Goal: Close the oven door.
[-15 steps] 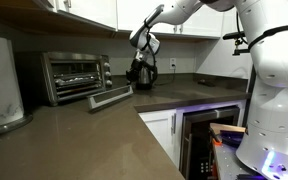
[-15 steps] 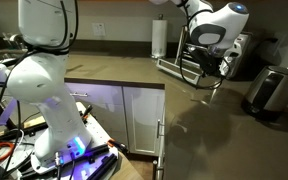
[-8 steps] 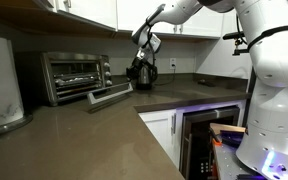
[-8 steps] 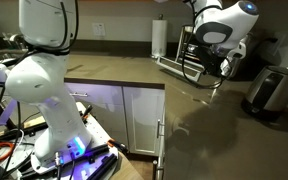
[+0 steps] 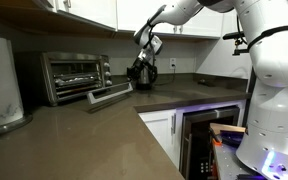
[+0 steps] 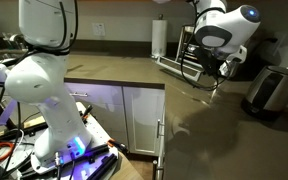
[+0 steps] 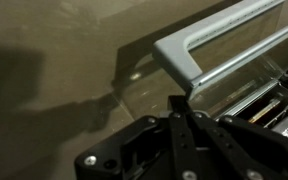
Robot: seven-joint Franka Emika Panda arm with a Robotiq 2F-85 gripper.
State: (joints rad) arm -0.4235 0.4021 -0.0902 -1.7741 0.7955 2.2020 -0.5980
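No text, label or number is readable.

The Franka arm (image 5: 179, 10) stretches out and down from its white base (image 5: 272, 95) in an exterior view, the wrist (image 5: 148, 42) bent so that the dark gripper (image 5: 141, 72) hangs low. In an exterior view the gripper (image 6: 225, 68) sits beneath the bulky white wrist. In the wrist view its black fingers (image 7: 172, 125) rise from the bottom edge, drawn together at the tips
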